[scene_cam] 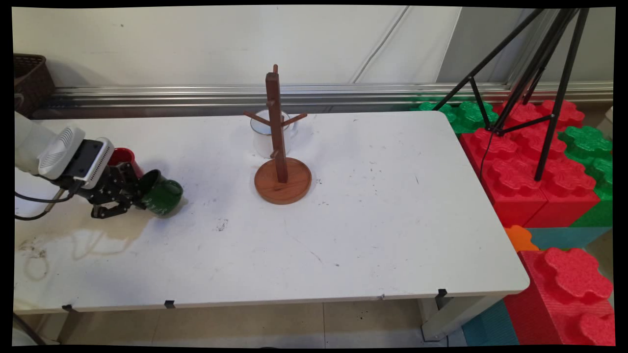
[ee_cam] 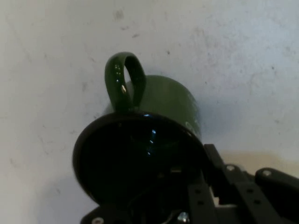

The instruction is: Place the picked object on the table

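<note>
A green mug [scene_cam: 163, 194] lies tilted on its side at the table's left, its dark mouth turned toward my gripper [scene_cam: 139, 196]. The gripper is shut on the mug's rim, one finger inside the mouth. In the hand view the green mug [ee_cam: 163, 100] fills the middle, its handle [ee_cam: 124, 81] pointing up and its black interior facing the camera. A red mug [scene_cam: 122, 158] stands just behind the hand, partly hidden by it.
A wooden mug tree [scene_cam: 280, 162] on a round base stands mid-table. A white mug sits just behind it. A dark basket [scene_cam: 30, 78] is at the far left by the wall. Foam blocks [scene_cam: 535, 162] and a black tripod [scene_cam: 539, 73] stand right of the table.
</note>
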### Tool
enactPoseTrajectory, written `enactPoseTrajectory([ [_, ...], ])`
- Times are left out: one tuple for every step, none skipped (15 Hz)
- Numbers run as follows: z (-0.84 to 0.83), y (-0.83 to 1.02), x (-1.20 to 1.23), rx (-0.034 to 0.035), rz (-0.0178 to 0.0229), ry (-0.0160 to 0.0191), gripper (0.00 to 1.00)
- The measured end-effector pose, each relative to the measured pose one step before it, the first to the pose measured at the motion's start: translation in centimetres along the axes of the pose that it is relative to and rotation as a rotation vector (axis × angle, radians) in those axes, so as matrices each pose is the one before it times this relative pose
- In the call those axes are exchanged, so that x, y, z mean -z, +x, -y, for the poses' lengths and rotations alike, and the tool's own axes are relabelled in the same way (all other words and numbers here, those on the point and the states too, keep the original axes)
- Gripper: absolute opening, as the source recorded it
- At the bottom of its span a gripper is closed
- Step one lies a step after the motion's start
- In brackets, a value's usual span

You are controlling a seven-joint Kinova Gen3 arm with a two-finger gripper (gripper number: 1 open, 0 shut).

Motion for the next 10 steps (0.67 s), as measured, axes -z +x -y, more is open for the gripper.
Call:
enactPoseTrajectory([
  [-0.052, -0.009, -0.119, -0.00562, 0.00398, -0.00215, 0.00],
  [-0.063, 0.010, -0.039, -0.00272, 0.00167, -0.00020, 0.00],
  [-0.035, 0.017, -0.076, -0.00447, 0.00193, -0.00086, 1.00],
  [0.071, -0.001, -0.066, -0.00418, 0.00078, -0.00059, 1.00],
  [-0.009, 0.013, -0.056, -0.00241, 0.00124, 0.00014, 1.00],
  [-0.004, 0.052, -0.048, -0.00206, 0.00066, 0.00050, 1.00],
  [0.006, 0.058, -0.013, -0.00034, -0.00081, 0.00155, 1.00],
  [0.061, 0.074, -0.003, 0.00100, -0.00244, 0.00172, 1.00],
  [0.114, 0.099, 0.025, 0.00274, -0.00451, 0.00257, 1.00],
  [0.179, 0.140, 0.074, 0.00424, -0.00698, 0.00316, 1.00],
])
